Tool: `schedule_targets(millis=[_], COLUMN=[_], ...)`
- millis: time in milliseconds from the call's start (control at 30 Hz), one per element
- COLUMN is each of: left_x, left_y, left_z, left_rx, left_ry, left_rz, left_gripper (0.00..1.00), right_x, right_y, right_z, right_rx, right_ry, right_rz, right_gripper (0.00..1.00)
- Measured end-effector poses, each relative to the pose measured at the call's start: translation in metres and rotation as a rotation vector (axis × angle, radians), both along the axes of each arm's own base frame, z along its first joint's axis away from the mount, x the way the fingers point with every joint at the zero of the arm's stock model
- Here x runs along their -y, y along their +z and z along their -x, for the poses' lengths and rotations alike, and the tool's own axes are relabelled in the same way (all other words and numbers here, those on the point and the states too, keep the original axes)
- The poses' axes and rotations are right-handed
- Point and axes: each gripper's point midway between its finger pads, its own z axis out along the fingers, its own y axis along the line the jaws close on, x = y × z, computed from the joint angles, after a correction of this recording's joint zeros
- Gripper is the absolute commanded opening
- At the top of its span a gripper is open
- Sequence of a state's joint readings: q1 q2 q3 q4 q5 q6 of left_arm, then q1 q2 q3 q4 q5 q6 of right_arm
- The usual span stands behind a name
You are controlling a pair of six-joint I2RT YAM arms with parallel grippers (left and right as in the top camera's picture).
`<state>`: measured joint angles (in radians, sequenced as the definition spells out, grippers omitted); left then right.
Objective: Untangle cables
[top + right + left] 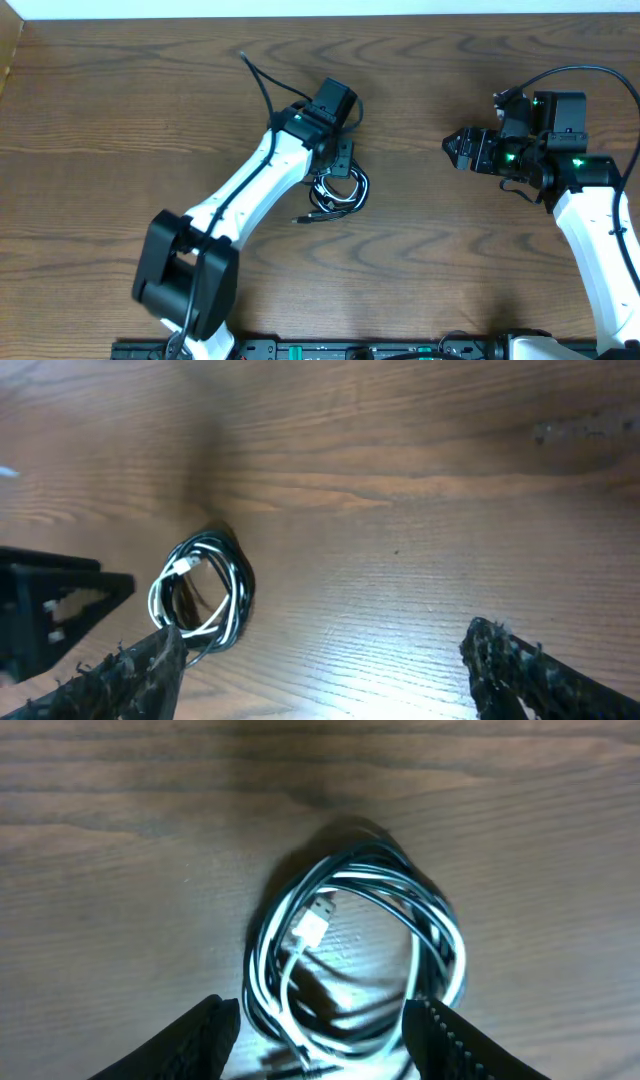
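Observation:
The cables [340, 190] lie mid-table as one small coil, black and white strands wound together. In the left wrist view the coil [445, 955] fills the centre, with a white plug [313, 928] resting inside the ring. My left gripper [342, 165] hangs over the coil's far edge; its jaws [325, 1040] are open and above the coil, with the right finger overlapping it in the left wrist view. A black plug end [300, 218] pokes out to the coil's left. My right gripper [462, 150] stands open well to the right, holding nothing [320, 670], with the coil [237, 595] far ahead of it.
A thick black robot wire [260, 85] arcs off the left arm toward the table's back. The left arm's head [50, 610] shows beside the coil in the right wrist view. The table's back edge [320, 12] and a front equipment rail [350, 350] bound the wood surface.

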<state>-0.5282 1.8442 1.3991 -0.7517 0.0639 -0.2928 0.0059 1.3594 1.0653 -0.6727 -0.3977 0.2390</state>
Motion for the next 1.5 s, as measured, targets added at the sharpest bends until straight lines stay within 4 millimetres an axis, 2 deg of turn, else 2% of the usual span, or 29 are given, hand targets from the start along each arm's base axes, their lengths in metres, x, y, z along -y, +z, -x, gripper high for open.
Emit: schedule_targets(millis=[67,200,567,967,1500], left_x=[-0.002,-0.006,0.008,0.006,0.004], left_y=[-0.012,-0.027,-0.027,-0.054,-0.056], left_z=[0.000,0.001,-0.004,0.002,0.004], left_rx=[-0.020,-0.051,-0.027,-0.093,-0.105], left_ry=[0.007,0.015,0.007,0.005,0.005], left_rz=[-0.024,-0.052,-0.010,-0.043,-0.051], left_gripper=[0.53,0.53,0.53,0.53,0.54], right_x=[0.001,0.002,0.002,0.003,0.003], right_y=[-0.001,-0.001,-0.001,-0.002,-0.003], right_z=[0.000,0.000,0.000,0.000,0.001], right_rx=[-0.003,-0.005,-0.007,-0.008,-0.015], right_ry=[-0.005,-0.012,-0.013,-0.016,-0.017], right_rz=[0.002,0.006,0.008,0.012,0.014], right_gripper=[0.87,0.87,0.88,0.88,0.89])
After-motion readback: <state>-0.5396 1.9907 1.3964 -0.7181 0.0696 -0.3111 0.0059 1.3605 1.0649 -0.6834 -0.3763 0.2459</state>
